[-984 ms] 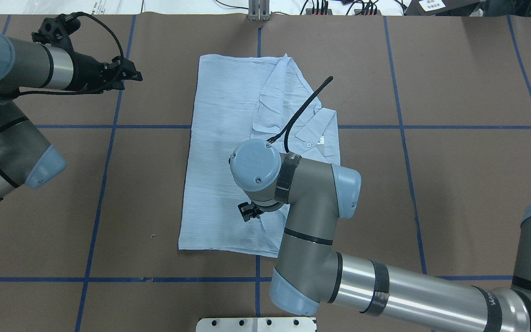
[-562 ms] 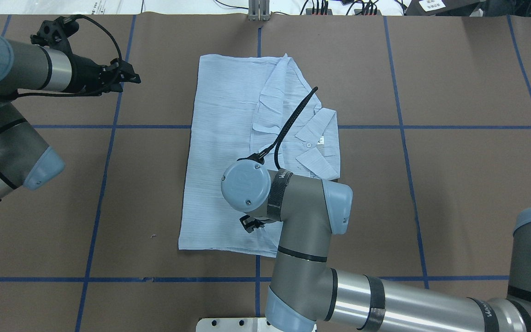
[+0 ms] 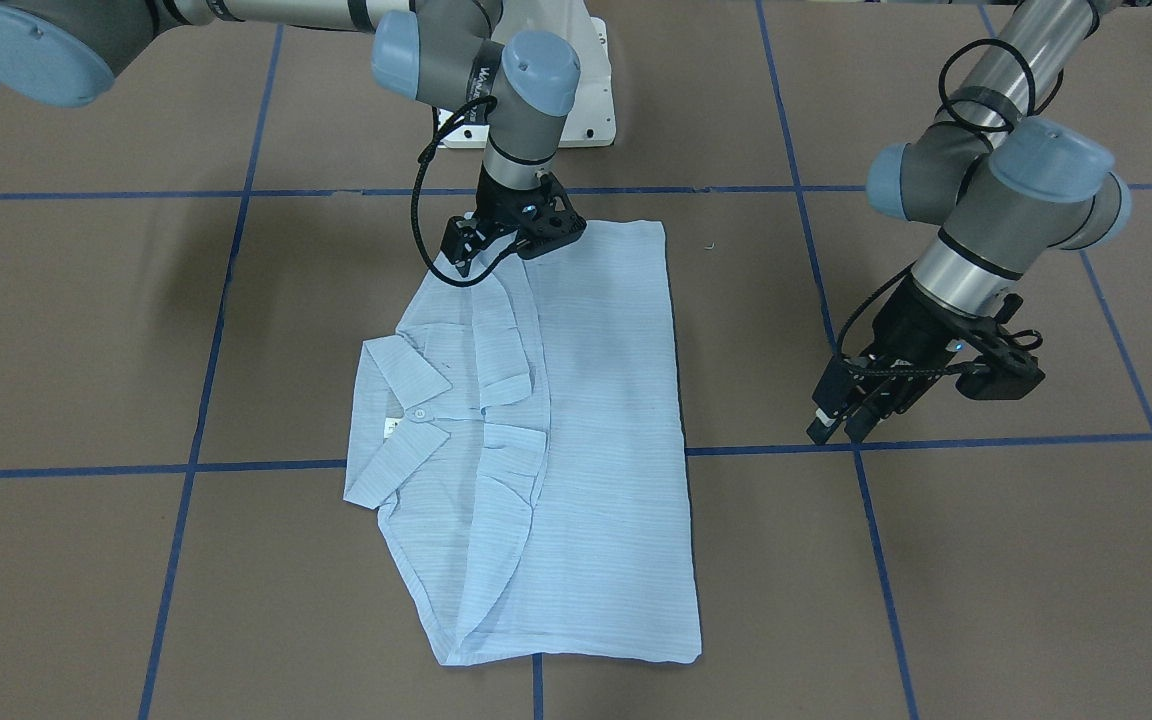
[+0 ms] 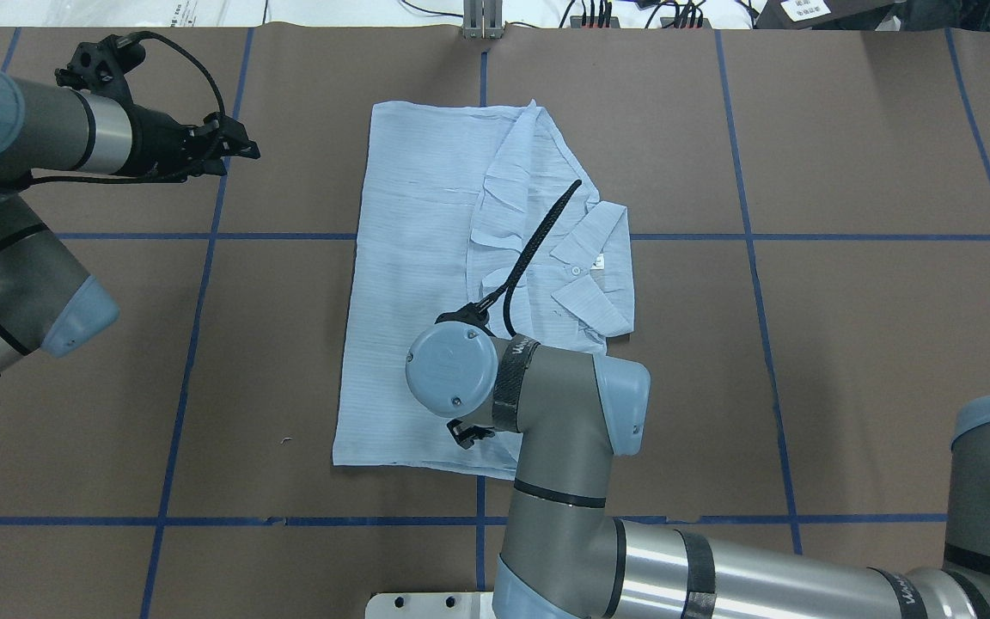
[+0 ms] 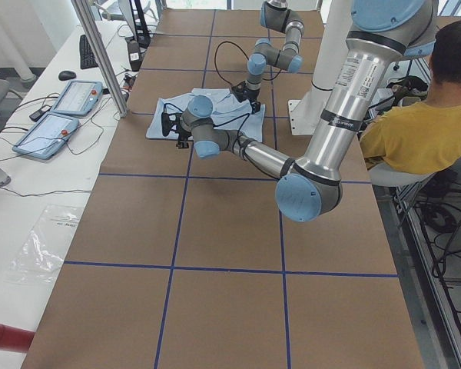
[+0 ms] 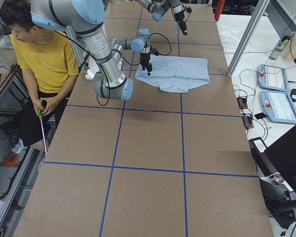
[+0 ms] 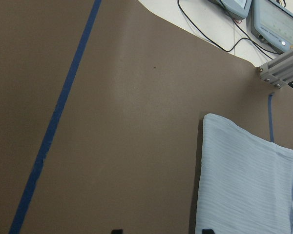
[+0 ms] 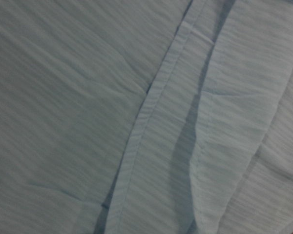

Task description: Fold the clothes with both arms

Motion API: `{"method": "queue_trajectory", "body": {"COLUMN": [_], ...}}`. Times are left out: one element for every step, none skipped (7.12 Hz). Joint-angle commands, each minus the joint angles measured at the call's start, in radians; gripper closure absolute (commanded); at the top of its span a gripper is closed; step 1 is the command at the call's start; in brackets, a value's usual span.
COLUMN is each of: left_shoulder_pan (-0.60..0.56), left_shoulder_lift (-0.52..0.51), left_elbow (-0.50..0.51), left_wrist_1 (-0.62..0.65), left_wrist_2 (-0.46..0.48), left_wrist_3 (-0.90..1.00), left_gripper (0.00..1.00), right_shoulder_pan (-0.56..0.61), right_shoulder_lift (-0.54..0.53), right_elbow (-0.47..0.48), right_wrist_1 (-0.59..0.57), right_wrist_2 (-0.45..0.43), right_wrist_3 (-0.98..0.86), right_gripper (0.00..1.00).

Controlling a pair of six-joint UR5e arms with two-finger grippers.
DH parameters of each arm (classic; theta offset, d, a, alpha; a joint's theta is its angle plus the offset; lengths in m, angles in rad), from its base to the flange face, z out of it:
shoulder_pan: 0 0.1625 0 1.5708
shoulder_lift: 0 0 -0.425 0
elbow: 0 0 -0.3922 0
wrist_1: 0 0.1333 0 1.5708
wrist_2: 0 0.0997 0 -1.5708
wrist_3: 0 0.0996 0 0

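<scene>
- The white neck label lies inside the collar. Its print is too small to read, as is the lettering on the right arm's strap.
- The shirt is light blue and finely striped. It lies flat mid-bench, folded to a long rectangle, with the collar and a white button on the robot's right.
- The right tool is low at the hem nearest the robot; I cannot tell whether it grips.
- The left tool is off the shirt's side over bare bench, released and holding nothing.

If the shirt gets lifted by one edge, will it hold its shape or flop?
Probably floppy: the shirt lies flat in soft, wrinkled folds. Likely light; the cloth looks thin. A push would probably bunch it rather than slide it whole.
</scene>
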Motion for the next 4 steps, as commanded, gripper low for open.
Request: {"method": "queue_trajectory", "body": {"left_shoulder_pan": [0.001, 0.001, 0.001, 0.001], "left_shoulder_lift": [-0.001, 0.0, 0.0, 0.0], "left_elbow": [0.0, 0.0, 0.0, -0.001], "left_wrist_1": [0.0, 0.0, 0.0, 0.0], "left_wrist_2": [0.0, 0.0, 0.0, 0.0], "left_wrist_3": [0.0, 0.0, 0.0, 0.0], "left_gripper": [0.37, 0.37, 0.37, 0.37], "right_shoulder_pan": [0.0, 0.0, 0.002, 0.005], "right_shoulder_lift": [-0.004, -0.006, -0.018, -0.038], "right_elbow": [0.002, 0.007, 0.011, 0.029], "right_wrist_1": [-0.001, -0.007, -0.015, -0.029], "right_wrist_2": [-0.002, -0.002, -0.002, -0.004], "right_wrist_3": [0.0, 0.0, 0.0, -0.002], "right_gripper": [0.0, 0.0, 0.0, 0.0]}}
